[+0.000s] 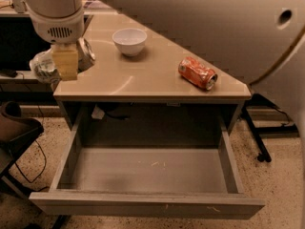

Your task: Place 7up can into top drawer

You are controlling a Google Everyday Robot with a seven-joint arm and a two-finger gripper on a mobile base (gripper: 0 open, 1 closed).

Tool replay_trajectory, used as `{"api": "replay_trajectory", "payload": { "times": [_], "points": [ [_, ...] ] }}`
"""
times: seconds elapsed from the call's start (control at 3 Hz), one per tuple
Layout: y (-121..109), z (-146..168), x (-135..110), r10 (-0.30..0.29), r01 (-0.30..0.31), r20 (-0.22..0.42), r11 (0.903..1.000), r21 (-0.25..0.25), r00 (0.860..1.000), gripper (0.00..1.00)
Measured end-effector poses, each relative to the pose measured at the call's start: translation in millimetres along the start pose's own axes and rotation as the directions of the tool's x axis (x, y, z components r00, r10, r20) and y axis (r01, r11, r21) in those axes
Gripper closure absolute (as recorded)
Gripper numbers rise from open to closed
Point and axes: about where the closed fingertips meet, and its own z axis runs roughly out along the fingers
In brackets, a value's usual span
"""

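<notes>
Two on table (143, 82): bowl (129, 40), orange can (197, 73); claw (66, 67) holds 7up can (43, 67) at corner.

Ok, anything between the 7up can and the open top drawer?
Nothing visible. The gripper holds the 7up can above the tabletop's left edge; the top drawer is open, nothing lying in it.

So the gripper (64, 68), just left of the white bowl (129, 39), is clamping the 7up can (43, 68), and its near finger (66, 61) is covering the can's middle. Only the two crumpled ends are poking out, and any markings are blurring into mush. The robot arm (200, 27) is blocking the tabletop (143, 80) behind and right of the bowl and running off the top and right edges. Down-left of the bowl, a dark chair (16, 128) is getting chopped by the frame edge.
</notes>
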Motion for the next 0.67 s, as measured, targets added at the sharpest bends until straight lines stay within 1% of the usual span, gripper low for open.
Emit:
{"api": "replay_trajectory", "payload": {
  "times": [0.33,0.67],
  "points": [
    [-8,-7,46,0.105,-0.104,-0.027,0.9938,0.039,0.994,1.0],
    [13,-36,126,0.304,-0.296,-0.065,0.9485,0.113,0.95,1.0]
  ]
}}
